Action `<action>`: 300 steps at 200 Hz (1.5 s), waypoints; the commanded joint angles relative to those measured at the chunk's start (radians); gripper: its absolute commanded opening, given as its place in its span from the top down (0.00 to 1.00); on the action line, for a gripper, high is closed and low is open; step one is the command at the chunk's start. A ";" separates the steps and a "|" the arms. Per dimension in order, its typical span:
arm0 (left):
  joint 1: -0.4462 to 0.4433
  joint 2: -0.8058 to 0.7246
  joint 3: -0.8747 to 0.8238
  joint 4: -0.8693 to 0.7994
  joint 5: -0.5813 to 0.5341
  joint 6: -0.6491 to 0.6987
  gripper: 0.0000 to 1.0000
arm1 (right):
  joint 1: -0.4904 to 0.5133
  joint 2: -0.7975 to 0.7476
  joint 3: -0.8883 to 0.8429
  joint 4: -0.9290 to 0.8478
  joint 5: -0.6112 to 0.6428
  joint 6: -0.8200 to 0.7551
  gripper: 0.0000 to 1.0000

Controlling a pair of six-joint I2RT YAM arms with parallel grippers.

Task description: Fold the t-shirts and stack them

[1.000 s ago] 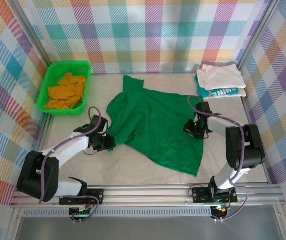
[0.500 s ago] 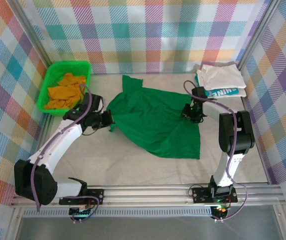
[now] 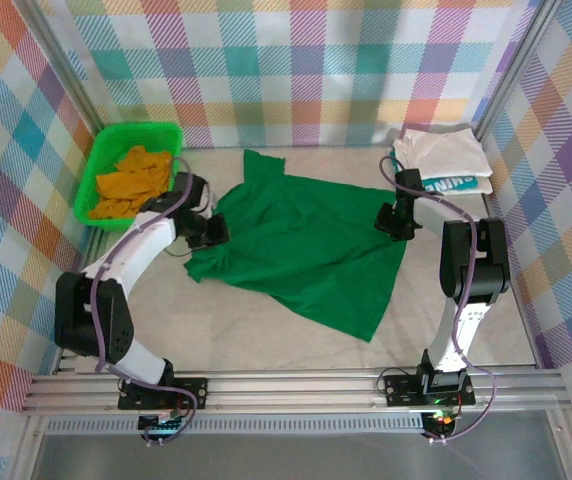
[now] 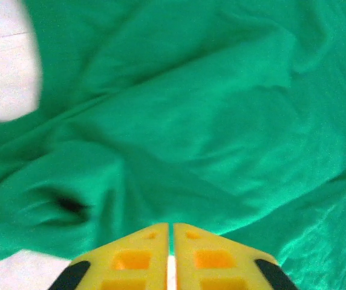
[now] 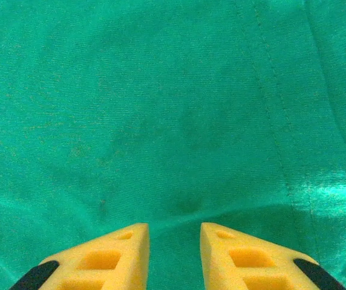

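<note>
Change, dark green t-shirt [image 3: 306, 250]: spread wider and flatter than 0.5 s back; near corner now drawn to a point toward the arm bases; left sleeve now slumped on the worktop [image 3: 246, 320].
Change, left gripper [image 3: 214, 230]: shifted slightly toward the far side, at the shirt's left edge.
Change, right gripper [image 3: 392, 218]: moved rightward along the shirt's right edge, now near the folded pile.
Left jaws: pressed together, with just a hairline slit between the tips; cannot tell whether cloth is pinched.
Right jaws: parted, not clamped, tips just above the cloth with a low ridge of fabric between them.
Green shirt, place: mid-worktop, between the 2 grippers.
Green shirt, texture: fine knit, soft rolling folds at the left, smoother at the right with a stitched seam line.
Fingers: yellow wedges with square cut-outs.
Orange t-shirt [image 3: 131, 182]: crumpled inside the bright green plastic basket [image 3: 171, 135], far left.
White t-shirt [image 3: 444, 150]: folded, lying on the teal t-shirt [image 3: 456, 184] with white lettering, far right corner.
</note>
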 commanded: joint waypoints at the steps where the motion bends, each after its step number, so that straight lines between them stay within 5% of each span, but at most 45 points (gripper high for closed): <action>1: -0.109 0.049 0.103 0.038 0.005 0.046 0.89 | 0.006 -0.018 0.005 -0.009 -0.013 -0.003 0.70; 29: -0.132 0.045 0.072 0.071 -0.082 0.033 0.88 | 0.008 -0.044 -0.013 0.002 -0.053 -0.005 0.70; 40: -0.108 -0.032 -0.007 0.115 -0.151 0.004 0.71 | 0.009 -0.064 -0.030 0.012 -0.070 -0.005 0.70; 66: -0.024 -0.230 -0.210 0.163 -0.223 -0.042 0.51 | 0.009 -0.117 -0.088 0.043 -0.107 -0.006 0.70; 81: -0.011 -0.304 -0.288 0.129 -0.271 -0.018 0.48 | 0.011 -0.145 -0.128 0.065 -0.140 -0.008 0.69; 96: 0.006 -0.337 -0.356 0.110 -0.302 0.010 0.30 | 0.029 -0.198 -0.195 0.095 -0.185 -0.004 0.67; 148: 0.064 -0.150 -0.389 0.245 -0.153 0.057 0.20 | 0.138 -0.447 -0.416 0.146 -0.169 0.053 0.64; 169: 0.070 -0.054 -0.358 0.279 -0.178 0.080 0.19 | 0.199 -0.516 -0.496 0.172 -0.156 0.083 0.64; 187: 0.079 -0.005 -0.340 0.311 -0.189 0.089 0.29 | 0.237 -0.549 -0.577 0.198 -0.147 0.126 0.64; 213: 0.081 0.030 -0.325 0.346 -0.151 0.082 0.77 | 0.307 -0.540 -0.629 0.160 -0.103 0.159 0.64; 232: 0.081 0.015 -0.321 0.349 -0.130 0.068 0.99 | 0.331 -0.493 -0.628 0.122 -0.086 0.188 0.63; 270: 0.083 -0.094 -0.257 0.186 -0.100 -0.018 1.00 | 0.314 -0.416 -0.559 0.046 -0.016 0.200 0.62; 300: 0.093 -0.178 -0.153 0.030 -0.022 -0.077 1.00 | 0.205 -0.394 -0.520 0.031 -0.036 0.179 0.62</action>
